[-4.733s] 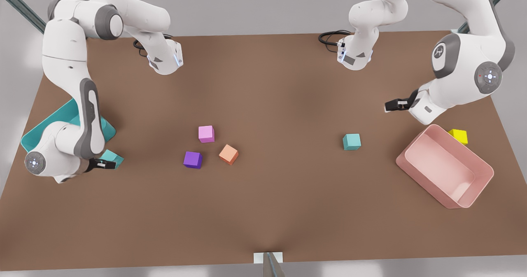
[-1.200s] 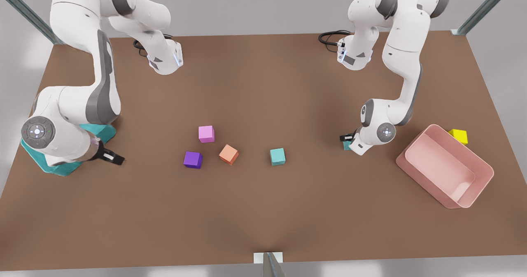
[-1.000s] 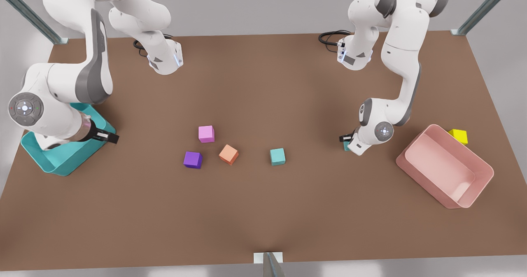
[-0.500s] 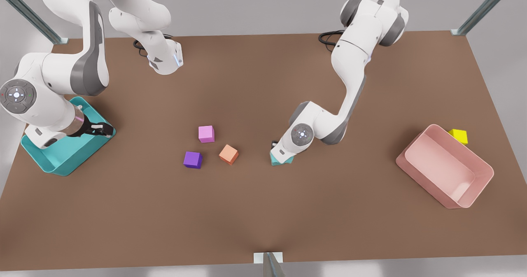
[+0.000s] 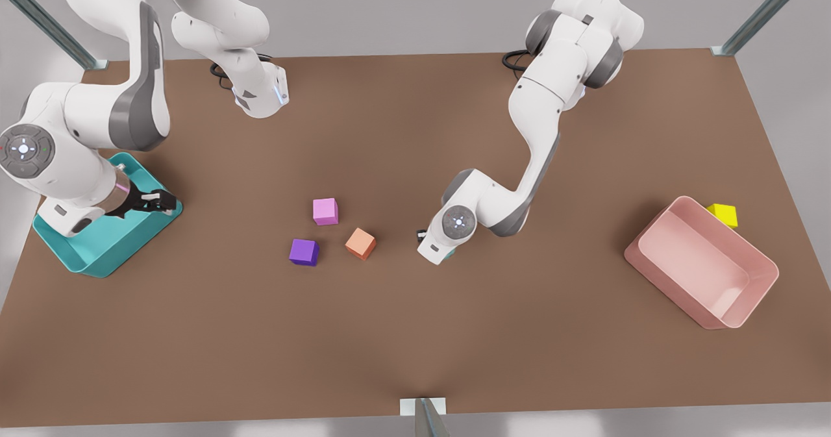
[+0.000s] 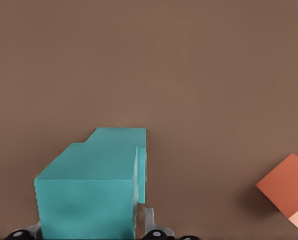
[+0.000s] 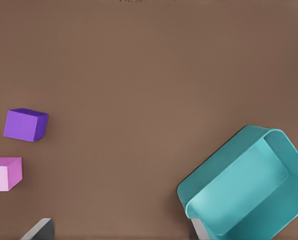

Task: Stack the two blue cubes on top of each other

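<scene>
Teal cube [image 6: 86,200] sits loose between the fingers [image 6: 149,222] of the left gripper [image 6: 88,232], near the middle of the brown table [image 5: 415,346]. In the left wrist view the second teal cube [image 6: 118,136] lies directly beyond the first one, slightly offset so that one edge and a strip of its side stick out. Whether the two cubes touch cannot be told. In the front view the arm's hand covers the pair, leaving a sliver of teal visible.

The orange cube [image 5: 360,243] lies just beside the pair, toward the front view's left. Past it are the purple cube [image 5: 304,252] and the pink cube [image 5: 325,211].

The right gripper [image 5: 154,201] waits over the teal bin [image 5: 97,258] at the front view's left edge. Its fingers are apart with nothing between them.

A pink bin [image 5: 740,310] stands at the front view's right, with a yellow cube [image 5: 722,214] just behind it.
</scene>
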